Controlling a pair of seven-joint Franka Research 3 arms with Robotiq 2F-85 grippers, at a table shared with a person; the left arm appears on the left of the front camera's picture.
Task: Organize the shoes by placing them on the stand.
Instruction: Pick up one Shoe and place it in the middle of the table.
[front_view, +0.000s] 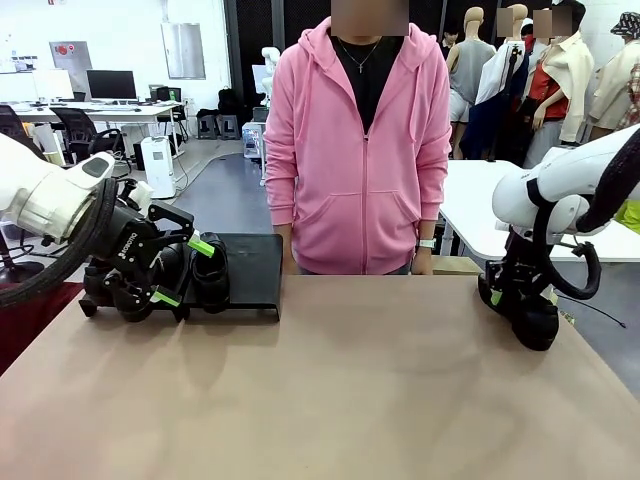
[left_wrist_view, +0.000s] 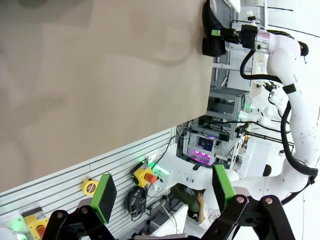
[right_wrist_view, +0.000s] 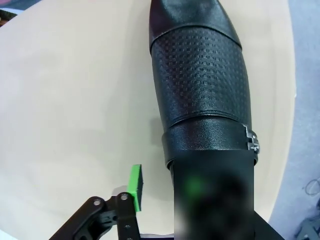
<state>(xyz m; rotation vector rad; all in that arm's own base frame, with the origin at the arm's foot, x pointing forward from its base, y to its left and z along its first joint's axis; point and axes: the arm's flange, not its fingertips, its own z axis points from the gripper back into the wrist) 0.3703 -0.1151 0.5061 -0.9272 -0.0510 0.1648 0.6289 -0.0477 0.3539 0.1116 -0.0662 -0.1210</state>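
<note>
Here, my left claw (front_view: 183, 270) hangs at the left end of the bench (front_view: 330, 390), its jaws spread wide with nothing between them. It sits just in front of the stand (front_view: 250, 270), a low black rack at the far left edge of the bench. A shoe (front_view: 210, 272) stands on the stand right behind my green pads (front_view: 201, 246), and darker shapes beside it, behind my claw, look like more shoes, though I cannot count them. In my left wrist view the two pads (left_wrist_view: 106, 196) stand far apart, with only background between them.

My right claw (front_view: 520, 298) is down at the right edge of the bench, over another shoe (front_view: 536, 320) that rests on the bench top, well apart from the stand. In my right wrist view this shoe (right_wrist_view: 202, 85) lies lengthwise ahead of me, toe away, textured upper and a strap with a small metal buckle showing. One pad (right_wrist_view: 135, 186) stands apart from the shoe's side; the other finger is a dark blur over the heel. I cannot tell whether I grip it.

A person (front_view: 360, 140) in a pink hoodie stands at the far side.
</note>
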